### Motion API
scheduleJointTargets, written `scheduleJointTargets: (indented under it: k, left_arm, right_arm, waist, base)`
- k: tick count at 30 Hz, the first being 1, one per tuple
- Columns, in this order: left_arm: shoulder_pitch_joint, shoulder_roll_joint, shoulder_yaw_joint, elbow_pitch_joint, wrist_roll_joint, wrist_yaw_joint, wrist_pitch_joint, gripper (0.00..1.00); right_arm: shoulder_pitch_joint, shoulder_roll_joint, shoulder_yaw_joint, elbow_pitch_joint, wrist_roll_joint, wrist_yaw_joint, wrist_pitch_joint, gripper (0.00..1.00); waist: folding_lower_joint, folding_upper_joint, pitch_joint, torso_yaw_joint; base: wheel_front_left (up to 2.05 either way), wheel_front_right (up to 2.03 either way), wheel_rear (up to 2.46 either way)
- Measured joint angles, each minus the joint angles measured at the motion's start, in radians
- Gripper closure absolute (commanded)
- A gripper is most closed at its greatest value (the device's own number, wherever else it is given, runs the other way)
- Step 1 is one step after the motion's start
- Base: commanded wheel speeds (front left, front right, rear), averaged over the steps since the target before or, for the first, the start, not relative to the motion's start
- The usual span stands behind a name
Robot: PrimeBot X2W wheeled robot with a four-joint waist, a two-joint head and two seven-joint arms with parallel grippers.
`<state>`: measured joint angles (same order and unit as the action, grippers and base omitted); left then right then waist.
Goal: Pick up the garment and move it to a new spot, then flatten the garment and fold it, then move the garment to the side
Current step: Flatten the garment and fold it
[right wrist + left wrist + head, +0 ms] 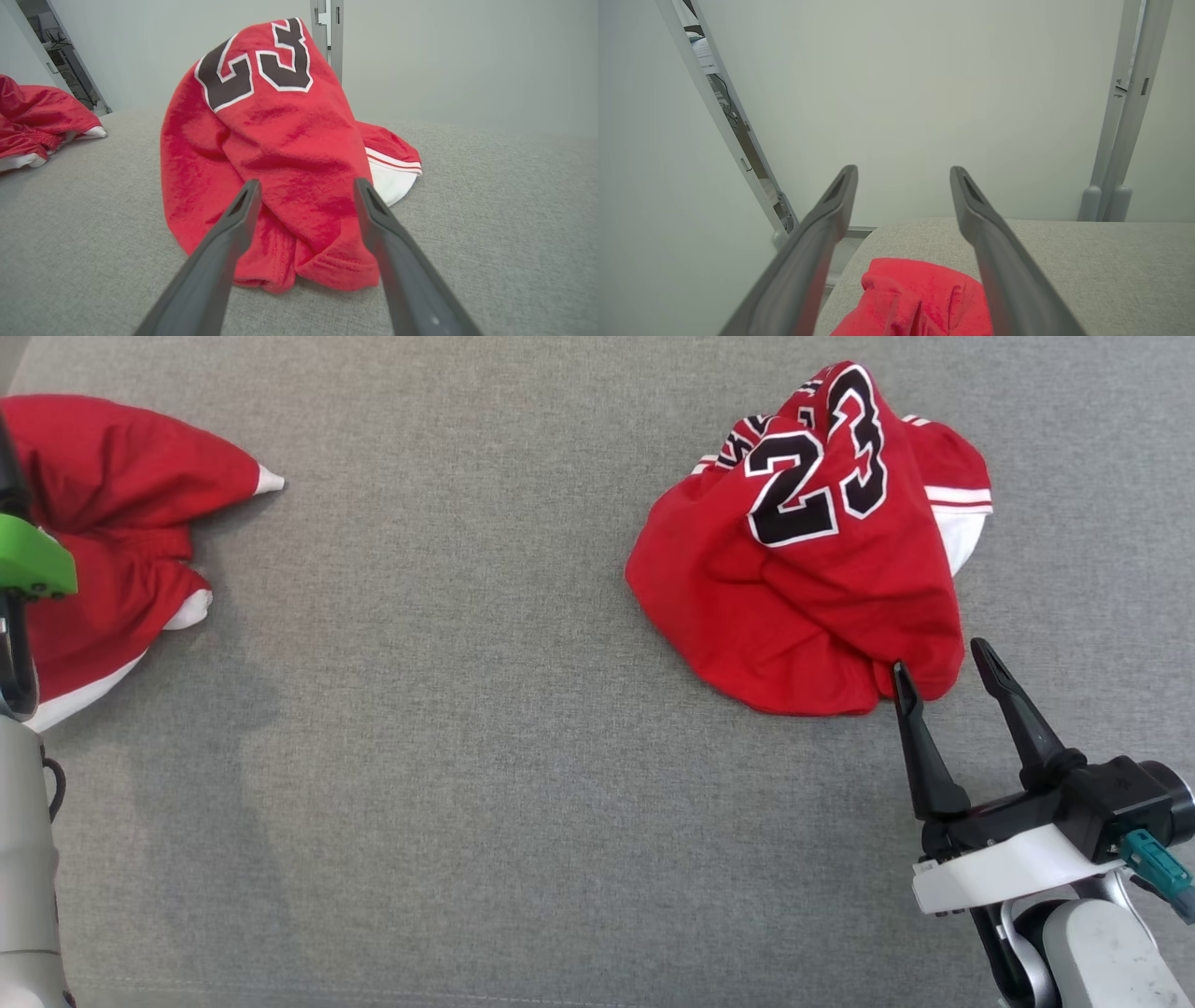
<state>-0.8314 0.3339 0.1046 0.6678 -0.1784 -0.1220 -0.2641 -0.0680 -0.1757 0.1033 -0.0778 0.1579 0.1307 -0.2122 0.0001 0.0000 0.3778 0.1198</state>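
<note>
A crumpled red jersey garment [822,569] with a black "23" lies at the right of the grey cloth-covered table [448,728]. My right gripper [940,656] is open, its fingertips at the jersey's near hem; in the right wrist view the jersey [280,140] rises in a heap just beyond the open right gripper [306,182], nothing between the fingers. A second red garment [112,513] with white trim lies bunched at the far left. My left gripper [903,175] stands open above that garment [920,298], apart from it, near the table's corner.
My left arm [19,859] with a green part [28,560] runs along the head view's left edge. Pale wall panels and grey frame posts [1115,140] stand behind the table. The table's edge [859,242] falls off just beyond the left garment.
</note>
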Motion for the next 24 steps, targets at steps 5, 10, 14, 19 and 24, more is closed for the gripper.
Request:
scheduleJointTargets:
  k: [5, 10, 14, 19, 24]
  left_arm:
    - [0.002, 0.004, -0.040, -0.084, 0.008, -0.003, 0.000, 0.00]
    - [0.035, -0.028, -0.078, -0.136, -0.004, -0.006, 0.000, 0.00]
    - [0.082, -0.064, -0.113, -0.165, -0.007, -0.007, 0.000, 0.00]
    - [0.169, -0.100, -0.122, -0.197, -0.016, -0.007, 0.000, 0.00]
    - [0.270, -0.130, -0.117, -0.234, -0.018, -0.007, 0.000, 0.00]
  right_arm:
    - [-0.007, 0.018, -0.010, 0.045, 0.006, 0.000, -0.021, 0.00]
    - [-0.009, 0.036, -0.023, 0.080, 0.007, 0.000, -0.038, 0.00]
    - [-0.009, 0.044, -0.033, 0.106, 0.009, 0.000, -0.045, 0.00]
    - [-0.001, 0.063, -0.045, 0.128, 0.010, 0.000, -0.049, 0.00]
    - [0.011, 0.075, -0.054, 0.132, 0.012, 0.000, -0.049, 0.00]
  waist:
    - [0.0000, 0.0000, -0.044, -0.025]
    - [0.0000, 0.0000, -0.079, -0.073]
    - [0.0000, 0.0000, -0.112, -0.111]
    - [0.0000, 0.0000, -0.162, -0.148]
    - [-0.0001, 0.0000, -0.210, -0.170]
  base:
    - [0.00, 0.00, 0.00]
    - [0.00, 0.00, 0.00]
    - [0.00, 0.00, 0.00]
    - [0.00, 0.00, 0.00]
    - [0.00, 0.00, 0.00]
